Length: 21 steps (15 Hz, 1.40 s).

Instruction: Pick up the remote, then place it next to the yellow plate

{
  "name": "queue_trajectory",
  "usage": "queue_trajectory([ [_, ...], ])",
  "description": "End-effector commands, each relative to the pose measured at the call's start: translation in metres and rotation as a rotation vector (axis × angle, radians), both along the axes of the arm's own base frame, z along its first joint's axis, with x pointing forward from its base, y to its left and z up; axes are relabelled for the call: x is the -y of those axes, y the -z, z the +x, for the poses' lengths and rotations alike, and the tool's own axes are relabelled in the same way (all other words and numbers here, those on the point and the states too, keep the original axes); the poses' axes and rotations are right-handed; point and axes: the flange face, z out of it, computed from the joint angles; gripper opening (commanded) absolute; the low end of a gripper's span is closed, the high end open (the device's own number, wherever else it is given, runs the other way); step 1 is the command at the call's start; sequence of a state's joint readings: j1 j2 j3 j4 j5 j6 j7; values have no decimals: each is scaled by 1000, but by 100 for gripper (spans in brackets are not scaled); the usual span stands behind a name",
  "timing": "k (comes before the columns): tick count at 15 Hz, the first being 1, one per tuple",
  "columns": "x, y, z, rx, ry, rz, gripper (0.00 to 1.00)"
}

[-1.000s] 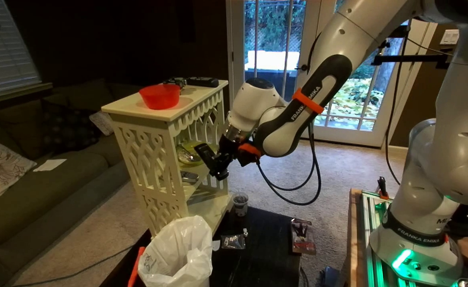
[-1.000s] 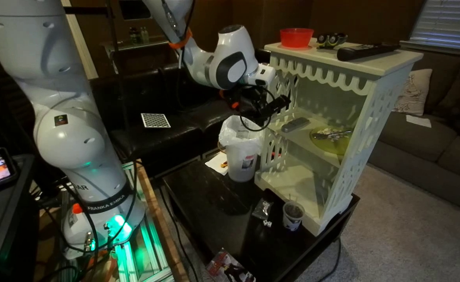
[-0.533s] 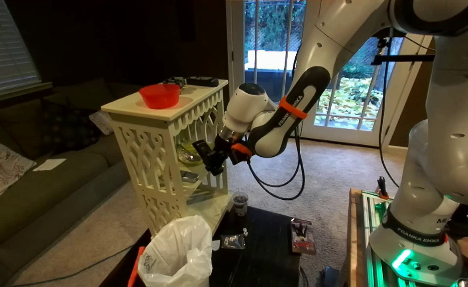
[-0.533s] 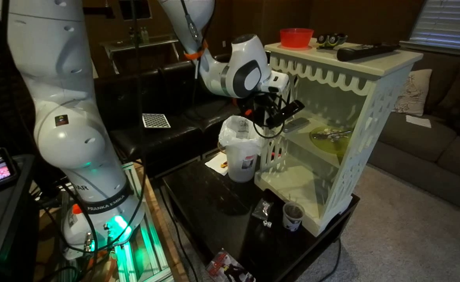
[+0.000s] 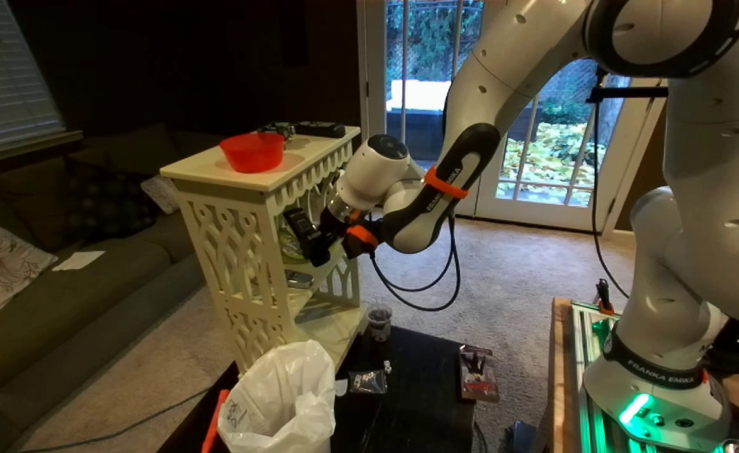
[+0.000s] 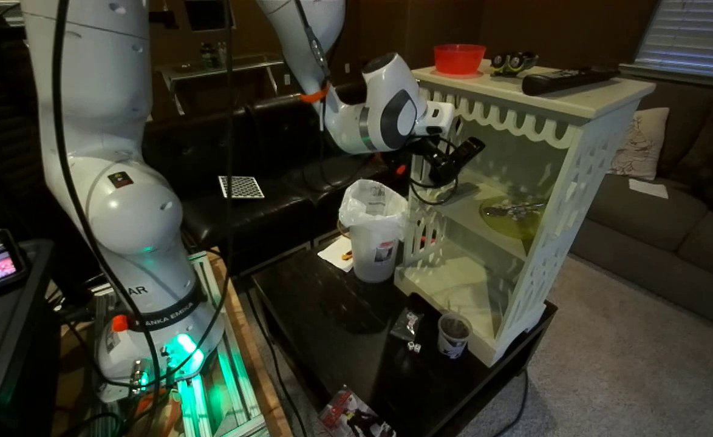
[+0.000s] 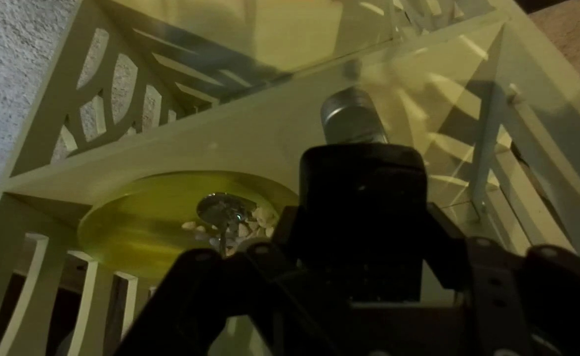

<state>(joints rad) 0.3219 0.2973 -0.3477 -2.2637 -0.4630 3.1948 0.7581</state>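
My gripper (image 7: 361,230) is shut on a black remote (image 7: 361,183), which sticks out beyond the fingers in the wrist view. The held remote also shows tilted in both exterior views (image 5: 302,226) (image 6: 470,150), at the open front of the cabinet above its middle shelf. The yellow plate (image 7: 137,222) lies on that shelf, left of the remote in the wrist view, with a spoon and small pale pieces on it. It is partly hidden behind the remote in an exterior view (image 5: 289,246) and shows more fully in an exterior view (image 6: 495,223).
A grey handset (image 5: 299,279) lies on the middle shelf (image 6: 463,209) beside the plate. The cabinet side wall (image 7: 542,123) and scalloped top edge (image 6: 496,118) frame the opening. A red bowl (image 6: 460,59) and another black remote (image 6: 566,80) are on top. A lined bin (image 6: 373,230) stands beside the cabinet.
The arm has moved toward the cabinet, carrying the held remote into the opening over the middle shelf. The remote has stayed at about the same height. The plate and handset have not moved.
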Motion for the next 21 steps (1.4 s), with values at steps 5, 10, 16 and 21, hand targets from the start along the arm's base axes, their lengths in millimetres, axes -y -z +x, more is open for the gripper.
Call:
queue_trajectory([
  [5, -34, 33, 26, 61, -55, -69, 37],
  [10, -40, 50, 28, 81, -41, -64, 37],
  [16, -46, 54, 33, 88, -41, -51, 37],
  [21, -40, 36, 58, 137, 2, -46, 37],
])
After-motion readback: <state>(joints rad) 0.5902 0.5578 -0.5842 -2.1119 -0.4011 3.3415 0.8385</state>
